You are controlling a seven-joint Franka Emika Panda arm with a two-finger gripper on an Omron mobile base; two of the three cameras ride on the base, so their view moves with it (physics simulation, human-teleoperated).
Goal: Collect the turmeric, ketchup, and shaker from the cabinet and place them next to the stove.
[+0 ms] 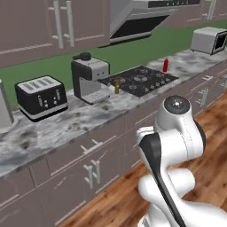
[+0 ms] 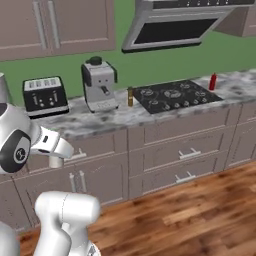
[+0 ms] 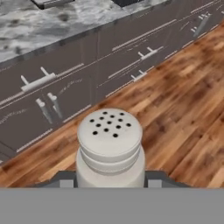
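The shaker [image 3: 110, 148] sits upright between the two dark tips of the claw [image 3: 110, 180], which pinches its pale body from both sides; its rounded, perforated top faces the hand camera. Below and beyond it lie the wooden floor [image 3: 183, 109] and the dark drawer fronts [image 3: 109, 52] under the worktop. In the right base view the shaker [image 2: 56, 162] shows as a small pale cylinder at the end of the white arm, in front of the drawers and lower than the worktop's edge, well apart from the stove.

The turmeric [image 1: 117, 86] stands upright on the worktop [image 1: 66, 124] just beside the left edge of the stove [image 1: 141, 80], between it and the coffee machine [image 1: 90, 79]. The ketchup [image 1: 166, 65] stands upright on the worktop just off the stove's far right corner. From the right base view the same layout holds: turmeric [image 2: 130, 97] at the stove's [image 2: 175, 96] left edge, ketchup [image 2: 213, 81] at its right.

Left of the coffee machine is a black toaster [image 1: 41, 96]. A silver extractor hood [image 1: 137, 20] hangs above the stove against the green wall, and a toaster oven [image 1: 208, 40] sits at the far right end of the worktop
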